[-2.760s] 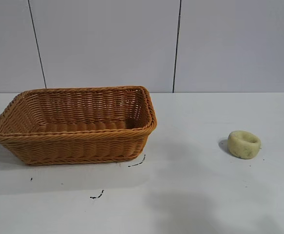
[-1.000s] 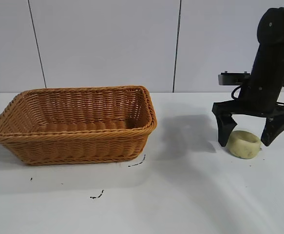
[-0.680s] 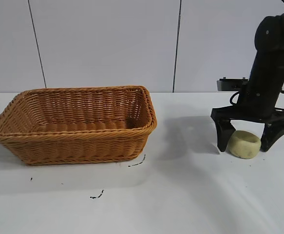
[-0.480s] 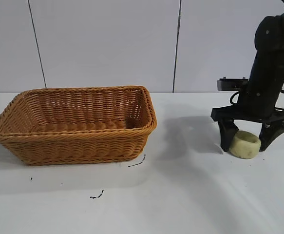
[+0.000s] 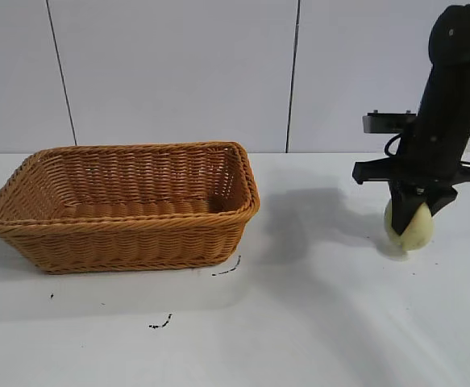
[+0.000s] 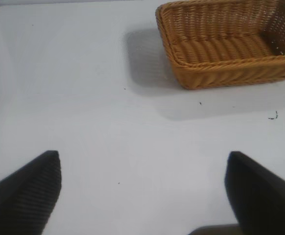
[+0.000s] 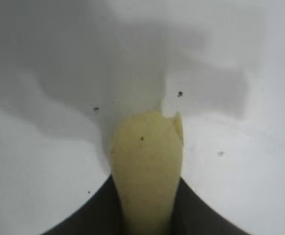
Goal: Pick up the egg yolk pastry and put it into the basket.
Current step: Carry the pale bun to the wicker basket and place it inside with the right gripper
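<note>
Outside, the black right gripper [image 5: 410,216] pinches the pale yellow-green, squashed round egg yolk pastry [image 5: 409,227] seemingly just off the white table [image 5: 299,322], well apart from the orange-brown woven wicker basket [image 5: 122,205]; left wrist: the left gripper's [image 6: 142,191] fingers [image 6: 25,188] stand wide; right wrist: the pastry [image 7: 147,171] looks narrow between dark pads [image 7: 91,213].

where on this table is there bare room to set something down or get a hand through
Bare table runs between the basket and the right gripper, which is shut on the egg yolk pastry. The front strip is bare except for small dark specks. The left gripper, open, has bare table below it. The basket's inside looks empty. Tightest around the right gripper.
</note>
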Available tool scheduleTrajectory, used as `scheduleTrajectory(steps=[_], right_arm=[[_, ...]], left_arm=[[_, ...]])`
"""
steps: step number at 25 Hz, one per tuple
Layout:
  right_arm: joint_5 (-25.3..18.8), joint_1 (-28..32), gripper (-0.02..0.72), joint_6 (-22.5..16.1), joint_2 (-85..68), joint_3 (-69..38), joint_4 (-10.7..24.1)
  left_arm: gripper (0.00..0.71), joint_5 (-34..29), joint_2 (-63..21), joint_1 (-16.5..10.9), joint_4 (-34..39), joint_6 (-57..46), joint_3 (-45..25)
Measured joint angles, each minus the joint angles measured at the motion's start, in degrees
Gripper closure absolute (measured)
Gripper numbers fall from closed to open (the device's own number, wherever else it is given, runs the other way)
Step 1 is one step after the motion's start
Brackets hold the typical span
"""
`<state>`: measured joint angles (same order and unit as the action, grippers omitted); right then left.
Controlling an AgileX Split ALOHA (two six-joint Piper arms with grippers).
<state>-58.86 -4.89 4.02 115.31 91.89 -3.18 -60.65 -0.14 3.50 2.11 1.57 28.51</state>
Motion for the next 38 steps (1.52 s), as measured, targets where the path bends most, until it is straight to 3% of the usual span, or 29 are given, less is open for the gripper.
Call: scheduleTrajectory(steps=[10,15,22,31,38], right_arm=[[-5.6,-1.2,0.583,0.0,2.5,16.1,0.2],[-8.7,-7.3,0.583,0.0,7.8,24.7,1.6],[-9.5,-18.3,0.583,0.0,11.8,31.1,2.0],[-0.1,-30.5,0.583,-0.3,13.3,31.5,2.0],[9.0,-32.9,0.583,-0.5,20.3,31.5,2.0]], left_arm=[[0.017,0.0,0.0,0.0,0.0,0.0,0.0],[0.017,0.0,0.0,0.0,0.0,0.0,0.0],[0.017,0.0,0.0,0.0,0.0,0.0,0.0],[0.017,0.0,0.0,0.0,0.0,0.0,0.0],[0.017,0.0,0.0,0.0,0.0,0.0,0.0]])
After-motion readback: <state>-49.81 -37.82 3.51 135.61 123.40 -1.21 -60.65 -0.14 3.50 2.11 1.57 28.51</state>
